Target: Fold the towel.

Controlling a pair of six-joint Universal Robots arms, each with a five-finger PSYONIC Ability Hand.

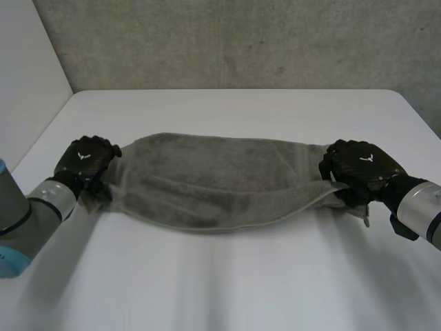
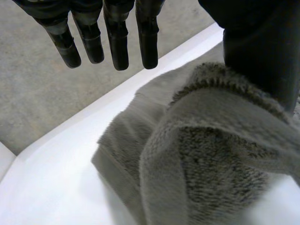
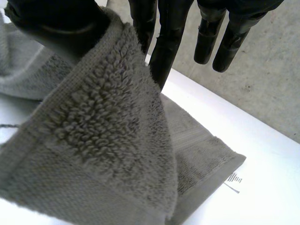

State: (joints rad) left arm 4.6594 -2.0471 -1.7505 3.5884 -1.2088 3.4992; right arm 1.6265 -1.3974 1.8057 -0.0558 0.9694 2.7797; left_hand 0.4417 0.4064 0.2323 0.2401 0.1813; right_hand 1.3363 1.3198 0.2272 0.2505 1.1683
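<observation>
Head view: towel [image 1: 213, 186] across white table [image 1: 241, 276], one end in thumb pinch of left hand [image 1: 86, 160], other of right hand [image 1: 358, 165].

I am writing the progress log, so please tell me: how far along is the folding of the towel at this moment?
Done, it seems: the towel looks doubled lengthwise into a long narrow band on the table. In hand: the left hand holds one short end and the right hand pinches the other, with the near edge raised. Left: lay it flat, then probably fold it end to end.
</observation>
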